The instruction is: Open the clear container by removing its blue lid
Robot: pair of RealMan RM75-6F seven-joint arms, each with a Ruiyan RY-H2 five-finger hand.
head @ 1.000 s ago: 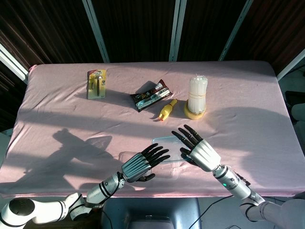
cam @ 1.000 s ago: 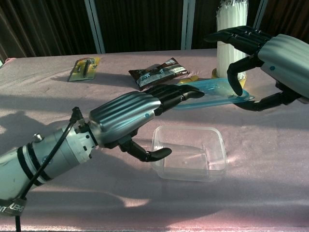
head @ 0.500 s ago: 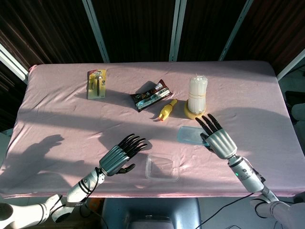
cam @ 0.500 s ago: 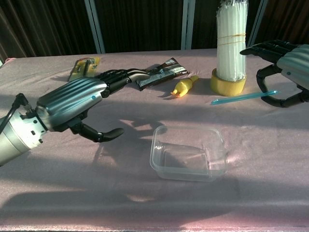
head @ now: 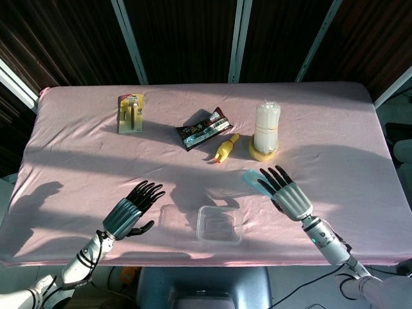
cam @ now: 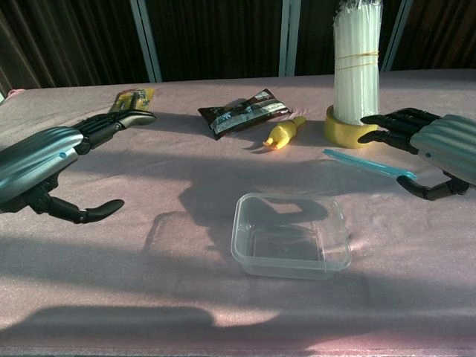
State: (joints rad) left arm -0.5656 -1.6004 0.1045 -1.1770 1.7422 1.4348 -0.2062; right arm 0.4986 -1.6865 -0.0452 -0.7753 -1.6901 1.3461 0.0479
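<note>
Clear container (head: 219,224) sits open-topped near the front edge of the counter (head: 77,154), just right of centre; in the chest view (cam: 291,236) nothing covers it and it looks empty. Lid is off — the main step reads as done.

Blue lid (head: 253,181) is at about 1 o'clock from the container, apart from it. It sits tilted under the right hand (head: 286,192), one edge raised in the chest view (cam: 366,163). That hand's fingers (cam: 392,123) reach out over the lid with the thumb hooked below; it seems to have let go of the lid, though the contact itself is hard to read. Judgement: what remains is to set the lid flat.

Left hand (head: 129,214) hovers at 9 o'clock from the container, well apart, fingers spread, holding nothing.

Farther out, 12 to 1 o'clock: yellow rubber chicken (head: 224,150), dark snack packet (head: 204,128), banded bundle of white straws (head: 267,125) upright on a yellow base. Carded item (head: 131,112) at 10 o'clock, far back.
</note>
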